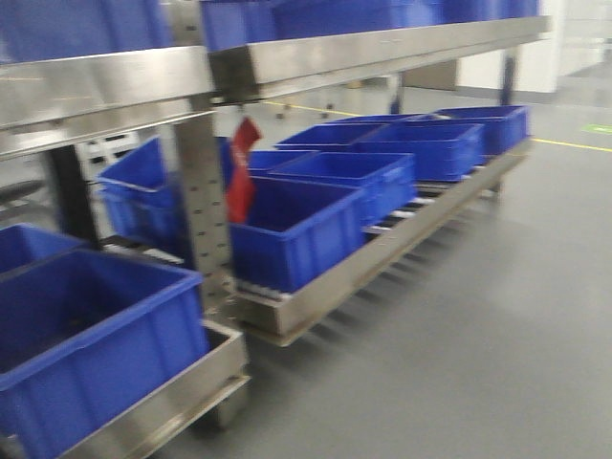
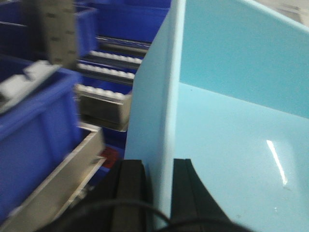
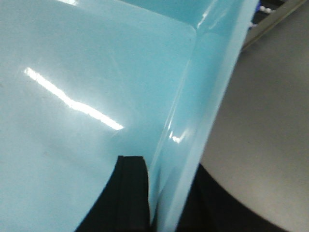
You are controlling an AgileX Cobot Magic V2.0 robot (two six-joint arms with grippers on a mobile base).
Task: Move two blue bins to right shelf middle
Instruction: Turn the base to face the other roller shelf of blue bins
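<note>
A light-blue bin [image 2: 231,121] fills both wrist views. My left gripper [image 2: 161,193] is shut on its left wall, with one black finger [image 2: 128,193] outside and the other inside. My right gripper [image 3: 166,203] is shut on the bin's right wall [image 3: 203,96], with one finger [image 3: 128,193] inside. This bin does not show in the front view. In the front view the right rack's tier with a wide brushed-steel front rail [image 1: 382,48] runs across the top. Dark blue bins [image 1: 296,229] sit on the roller tier below it.
A left rack holds a dark blue bin [image 1: 86,354] close at the lower left, behind a steel rail [image 1: 163,402]. A perforated steel post [image 1: 206,210] carries a red tag [image 1: 241,172]. Grey floor [image 1: 478,335] lies to the right. The front view is motion-blurred.
</note>
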